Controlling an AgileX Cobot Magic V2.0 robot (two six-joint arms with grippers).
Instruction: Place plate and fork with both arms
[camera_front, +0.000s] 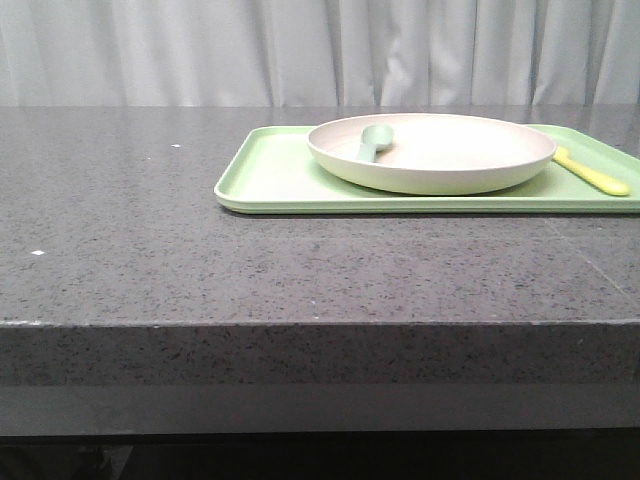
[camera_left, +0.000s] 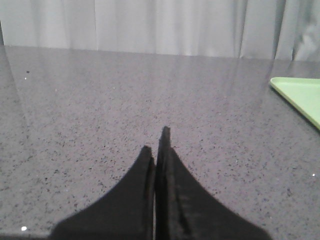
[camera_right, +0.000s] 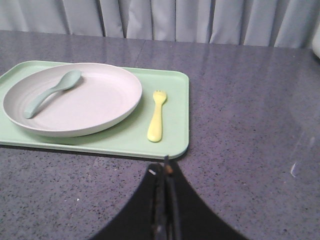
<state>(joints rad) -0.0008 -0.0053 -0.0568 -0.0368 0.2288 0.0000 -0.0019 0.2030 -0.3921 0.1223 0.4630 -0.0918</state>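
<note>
A: Both grippers, left (camera_left: 156, 145) and right (camera_right: 165, 167), were closed, empty?
B: Yes. Plate (camera_front: 432, 152) sat on tray (camera_front: 270, 180), spoon (camera_front: 373, 142) in it, fork (camera_front: 592, 172) just beside.

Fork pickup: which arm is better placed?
Right. Its shut end effector faces the fork beside the plate; the left end effector sees only the tray corner.

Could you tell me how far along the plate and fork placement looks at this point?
It looks finished. The plate sits on the green tray with a spoon in it, and the fork lies on the tray beside the plate. Nothing is in hand: the left gripper and right gripper are both shut and empty, back over bare table. Nothing obvious remains.
</note>
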